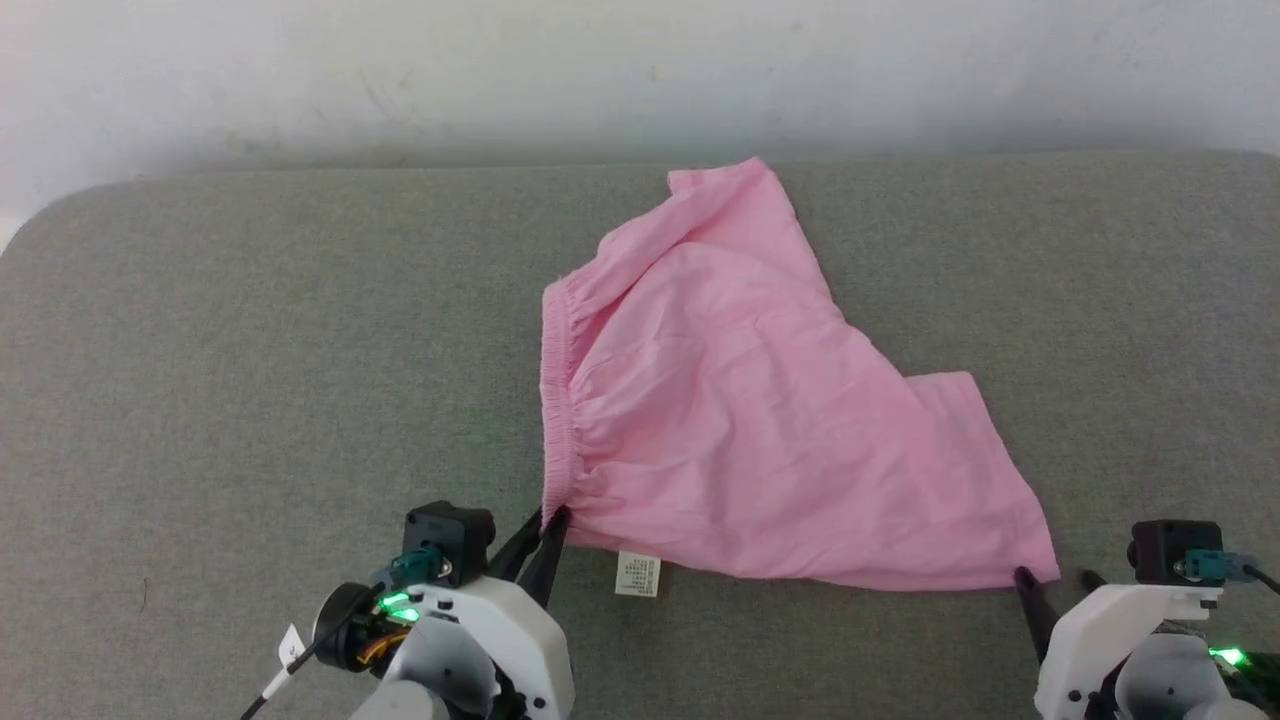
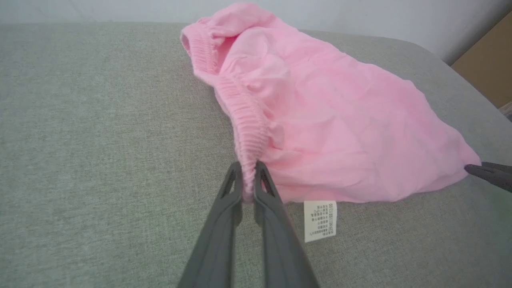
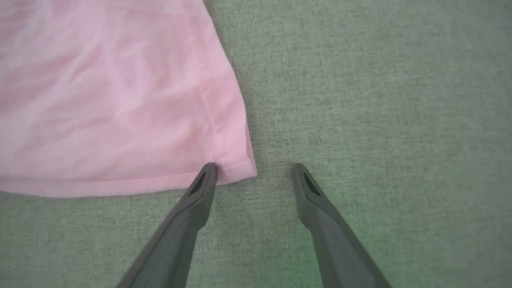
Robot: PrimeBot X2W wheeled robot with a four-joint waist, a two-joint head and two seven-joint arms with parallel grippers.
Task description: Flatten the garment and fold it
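The garment (image 1: 740,400), light pink shorts, lies spread on the grey padded table, its gathered waistband (image 1: 556,400) running along the left side. A small white label (image 1: 637,575) sticks out at the near edge. My left gripper (image 1: 548,527) is shut on the near end of the waistband (image 2: 248,176); the pink elastic is pinched between the two dark fingers. My right gripper (image 1: 1058,580) stands open at the garment's near right hem corner (image 3: 236,170). Its left finger (image 3: 206,176) touches the hem there, and the corner reaches into the gap between the fingers.
The grey table surface (image 1: 250,380) stretches wide to the left and right of the garment. A pale wall (image 1: 640,70) rises behind the far edge. A brown panel (image 2: 488,68) shows past the table's rounded corner in the left wrist view.
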